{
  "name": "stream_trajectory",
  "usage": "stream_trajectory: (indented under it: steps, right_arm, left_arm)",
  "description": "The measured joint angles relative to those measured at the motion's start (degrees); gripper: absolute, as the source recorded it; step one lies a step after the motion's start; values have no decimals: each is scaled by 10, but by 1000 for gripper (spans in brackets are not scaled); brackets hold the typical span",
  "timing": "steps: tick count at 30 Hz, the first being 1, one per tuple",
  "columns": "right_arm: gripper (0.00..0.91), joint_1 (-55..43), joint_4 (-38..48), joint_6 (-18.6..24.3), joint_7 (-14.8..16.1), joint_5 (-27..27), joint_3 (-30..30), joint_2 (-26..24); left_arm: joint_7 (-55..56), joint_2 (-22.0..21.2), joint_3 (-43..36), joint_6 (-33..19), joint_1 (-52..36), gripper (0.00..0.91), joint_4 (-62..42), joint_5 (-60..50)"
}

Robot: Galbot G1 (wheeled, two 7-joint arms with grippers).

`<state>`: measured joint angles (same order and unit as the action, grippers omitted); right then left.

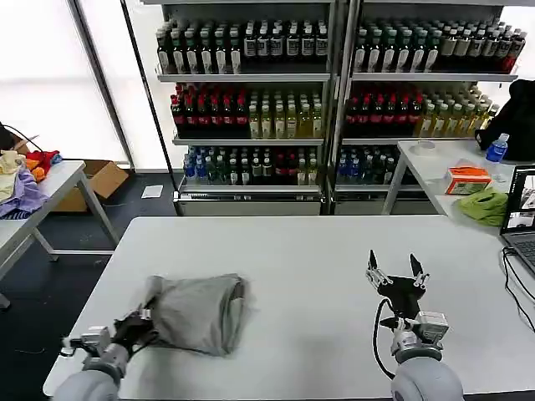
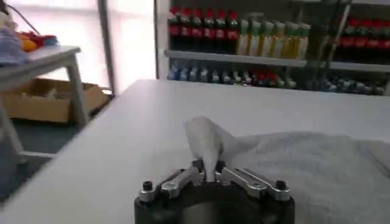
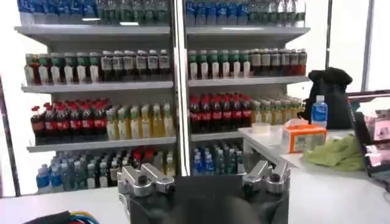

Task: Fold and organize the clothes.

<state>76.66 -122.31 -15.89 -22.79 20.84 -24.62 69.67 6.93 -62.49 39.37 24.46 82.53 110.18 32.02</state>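
The shirt (image 1: 201, 312) lies on the near left part of the white table (image 1: 309, 251) in the head view, a light grey bundle folded into a thick, roughly square packet with soft rounded edges and a few creases across its top; no print or collar shows from here. Its far left corner is drawn out toward the left gripper (image 1: 139, 327), which sits at the table's near left edge with its fingers closed on that corner of cloth. The right gripper (image 1: 395, 271) stands well apart from the shirt, over the near right part of the table, pointing away from the robot with its 2 dark fingers spread and nothing between them. Beyond the table stand 2 shelf units (image 1: 334, 100) of bottled drinks. In the left wrist view, the shirt (image 2: 317, 170) spreads as a pale grey, finely textured mass to one side of the left gripper (image 2: 210, 173), and a small peak of the fabric rises where the 2 metal fingers (image 2: 183, 181) pinch it; the bare table (image 2: 122, 140) runs off toward the shelves. In the right wrist view, the right gripper (image 3: 204, 179) shows its 2 fingers (image 3: 146, 181) wide apart with only air between them, facing the drink shelves (image 3: 158, 91).
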Motion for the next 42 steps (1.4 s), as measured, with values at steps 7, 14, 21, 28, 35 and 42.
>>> stream_trajectory:
  steps: [7, 14, 21, 28, 35, 42]
  right_arm:
    - [907, -8, 7, 4, 0, 5, 8, 1]
    - [907, -6, 7, 4, -2, 7, 3, 2]
    - [907, 3, 10, 5, -5, 1, -8, 10]
    - [907, 16, 12, -1, -10, -21, -11, 31]
    - [907, 25, 6, -12, -13, -49, -8, 53]
    - [907, 25, 10, -20, -14, -64, -3, 66]
  left_arm:
    - [-9, 88, 127, 3, 13, 0, -27, 11]
    - [-5, 115, 153, 14, 13, 0, -5, 10]
    - [12, 93, 84, 30, 17, 0, 59, 7]
    - [56, 50, -50, 37, -6, 0, 142, 31]
    - [90, -12, -190, 41, -59, 0, 153, 31]
    - [102, -50, -269, 43, -116, 40, 111, 26]
